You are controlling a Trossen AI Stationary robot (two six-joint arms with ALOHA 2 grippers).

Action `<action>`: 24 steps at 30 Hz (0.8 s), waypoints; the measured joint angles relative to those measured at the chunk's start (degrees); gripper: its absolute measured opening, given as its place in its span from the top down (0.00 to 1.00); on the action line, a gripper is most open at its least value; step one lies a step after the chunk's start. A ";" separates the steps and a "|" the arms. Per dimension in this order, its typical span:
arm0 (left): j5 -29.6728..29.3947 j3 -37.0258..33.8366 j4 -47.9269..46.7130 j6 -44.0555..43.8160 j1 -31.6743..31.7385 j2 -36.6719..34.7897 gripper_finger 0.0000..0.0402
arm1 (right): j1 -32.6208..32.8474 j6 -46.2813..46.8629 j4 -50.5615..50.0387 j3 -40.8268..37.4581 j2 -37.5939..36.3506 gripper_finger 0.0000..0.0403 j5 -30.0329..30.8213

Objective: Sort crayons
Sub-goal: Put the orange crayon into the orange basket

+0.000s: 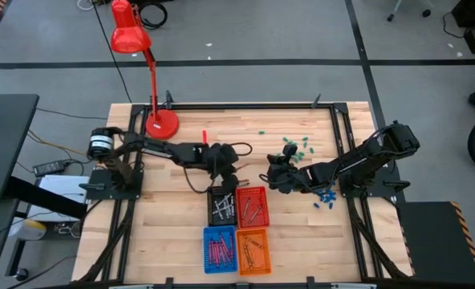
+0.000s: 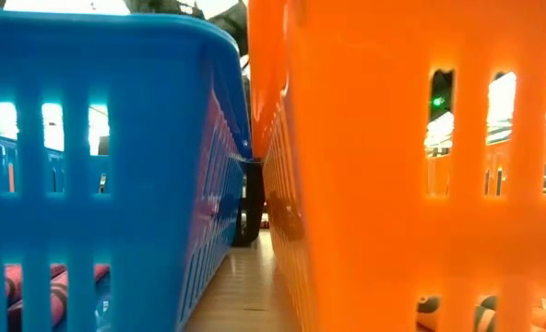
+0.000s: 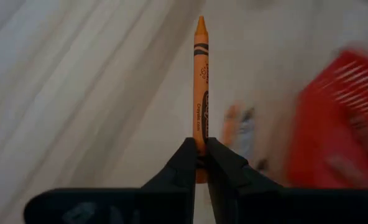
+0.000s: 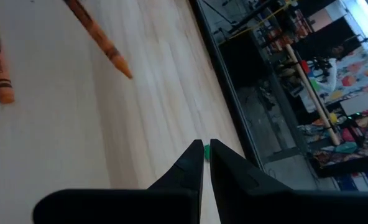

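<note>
Orange crayon pinched upright in left gripper just above black basket; right gripper pressed together, empty, beside red basket; baskets part-filled, loose crayons left on table

Robot lab: framed workbench, cabled floor.

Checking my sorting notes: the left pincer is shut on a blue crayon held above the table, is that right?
Not quite. The left pincer is shut on an orange crayon, not a blue one; the left wrist view shows it. The rest stands.
</note>
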 joint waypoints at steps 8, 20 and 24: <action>-0.16 0.09 1.19 -12.44 -6.43 -4.22 0.93 | -0.11 -0.23 -0.01 0.00 0.00 0.92 7.11; -0.34 0.14 11.49 -38.80 -22.79 -3.92 0.93 | -0.07 -0.35 0.05 0.00 0.00 0.92 7.62; -5.14 1.78 12.67 -43.14 -28.10 -1.69 0.93 | 0.24 -0.20 0.02 0.00 0.00 0.92 7.41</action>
